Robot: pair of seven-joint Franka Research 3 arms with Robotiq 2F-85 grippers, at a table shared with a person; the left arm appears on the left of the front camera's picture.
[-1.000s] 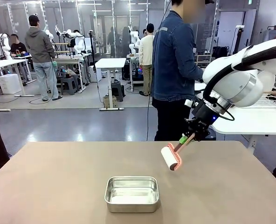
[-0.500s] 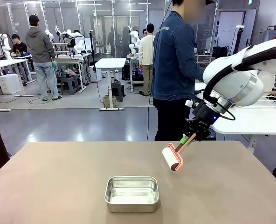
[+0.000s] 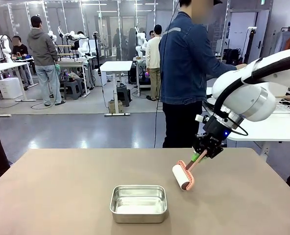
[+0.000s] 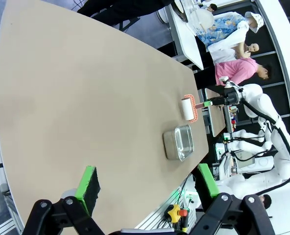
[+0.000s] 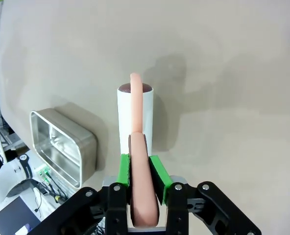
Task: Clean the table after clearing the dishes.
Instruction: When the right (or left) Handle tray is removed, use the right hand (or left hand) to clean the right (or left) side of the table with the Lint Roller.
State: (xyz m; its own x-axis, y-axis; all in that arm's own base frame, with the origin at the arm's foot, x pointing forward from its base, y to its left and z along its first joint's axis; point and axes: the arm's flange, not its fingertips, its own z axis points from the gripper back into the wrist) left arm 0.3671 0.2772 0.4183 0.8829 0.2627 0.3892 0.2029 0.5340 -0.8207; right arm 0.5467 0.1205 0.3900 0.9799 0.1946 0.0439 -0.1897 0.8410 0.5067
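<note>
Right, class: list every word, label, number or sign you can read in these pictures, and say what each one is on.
No text can be read.
The lint roller, the steel pan and the table carry no print.
Any labels on equipment in the room behind are too small or blurred to read.

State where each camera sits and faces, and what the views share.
Front: fixed between the arms, facing across the table at the person; right gripper shows.
Left wrist: above the table, looking along it; open left gripper shows.
Right wrist: looking down at the table; right gripper shut on the lint roller.
Shared: lint roller and steel pan, in all three.
</note>
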